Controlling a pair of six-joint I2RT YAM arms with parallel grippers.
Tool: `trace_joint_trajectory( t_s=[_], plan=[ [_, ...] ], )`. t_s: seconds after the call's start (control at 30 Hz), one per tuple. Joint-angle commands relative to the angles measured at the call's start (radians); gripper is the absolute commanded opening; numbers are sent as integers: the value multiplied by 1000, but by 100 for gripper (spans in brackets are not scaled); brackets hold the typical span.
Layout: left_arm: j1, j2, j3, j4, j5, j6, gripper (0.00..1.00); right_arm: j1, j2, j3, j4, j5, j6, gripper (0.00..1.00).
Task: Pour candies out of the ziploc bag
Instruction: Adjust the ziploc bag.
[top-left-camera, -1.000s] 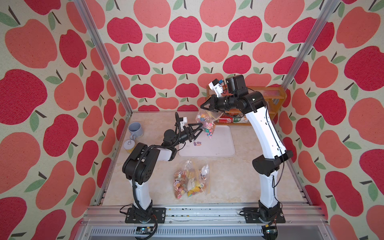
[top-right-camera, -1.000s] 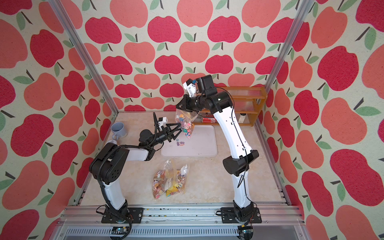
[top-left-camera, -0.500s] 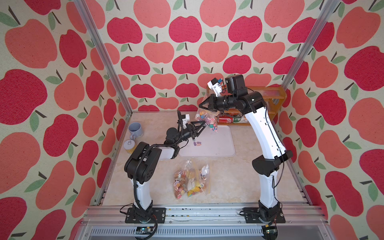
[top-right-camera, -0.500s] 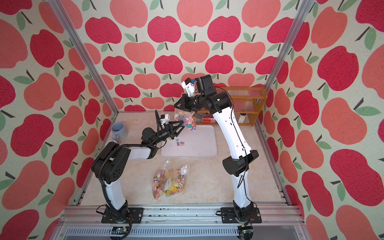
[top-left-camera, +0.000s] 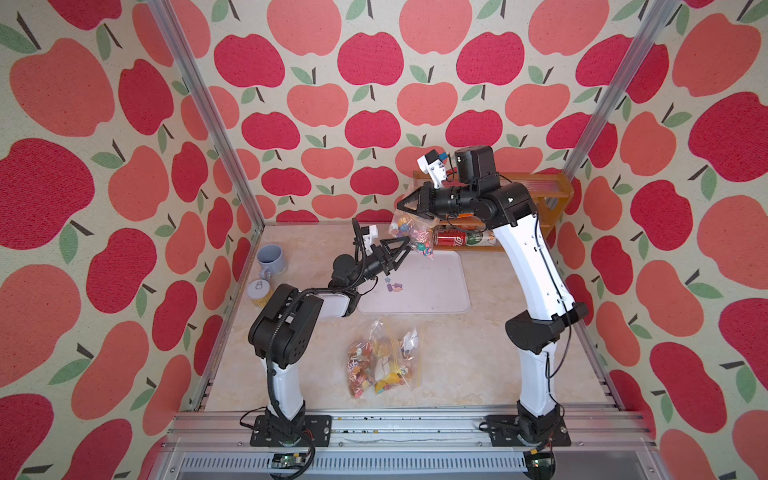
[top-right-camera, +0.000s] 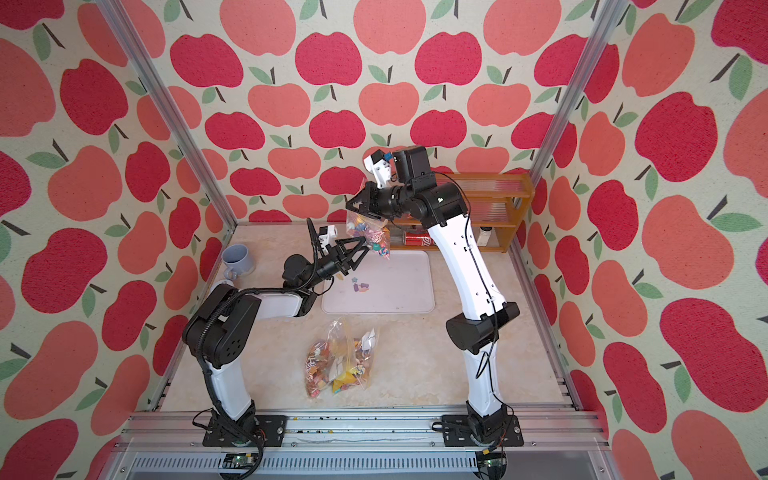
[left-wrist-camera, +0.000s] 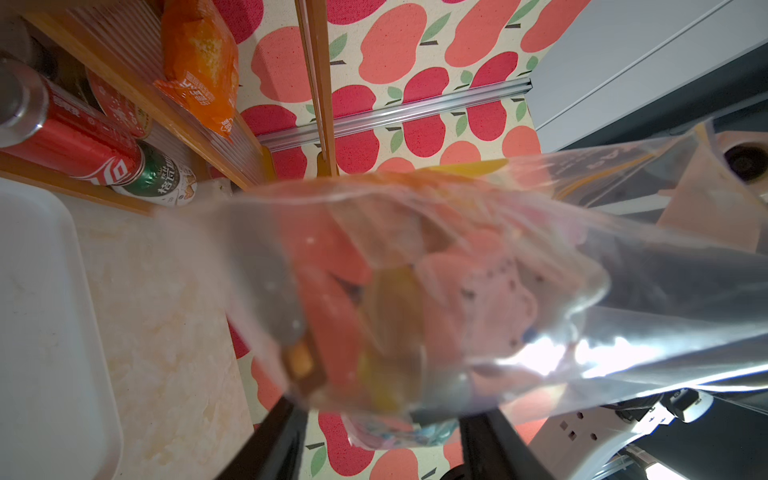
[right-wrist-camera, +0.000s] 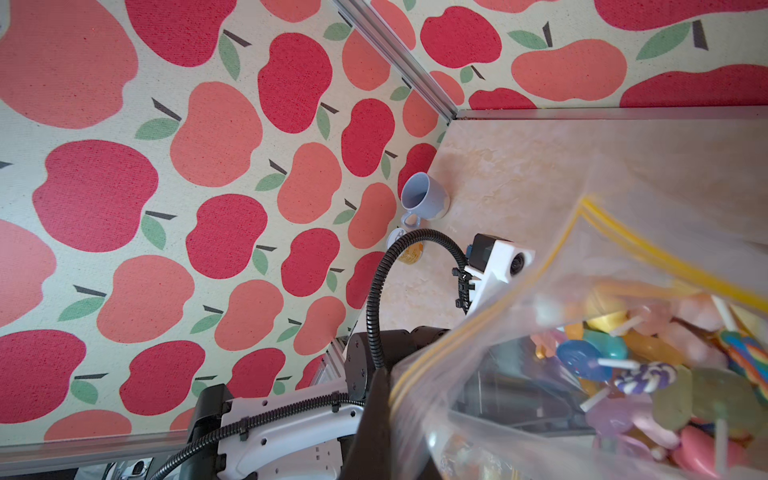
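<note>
Evidently the limp, slippery ziploc bag (top-left-camera: 409, 230) of candies (top-left-camera: 419, 243) hangs from the clamped right end effector (top-left-camera: 402, 206) over the tray's (top-left-camera: 436, 291) eleven o'clock corner; the left end effector (top-left-camera: 406, 249), jaws spread apart, should probably pinch its sagging bottom.

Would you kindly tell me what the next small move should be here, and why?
Probably close the left hand on the lower end of the ziploc bag, ready to tip it. The right hand pinches its top high above the tray; most candies are inside, few lie on the tray, and the open left hand brackets that end.
</note>
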Motion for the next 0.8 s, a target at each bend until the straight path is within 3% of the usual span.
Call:
trace_joint_trajectory(
  t_s=[0.0, 0.17, 0.5, 0.77],
  plan=[
    [-16, -39, -20, 29, -36, 34, 96, 6, -90, 55, 114, -77, 34, 0],
    [-38, -47, -4, 29, -49, 63, 97, 13, -96, 56, 106, -83, 40, 0],
    [-51, -55, 48, 29, -125, 132, 90, 36, -144, -13, 107, -52, 35, 0],
    [-81, -32, 125, 30, -162, 137, 75, 26, -162, -36, 101, 8, 40, 0]
  ],
)
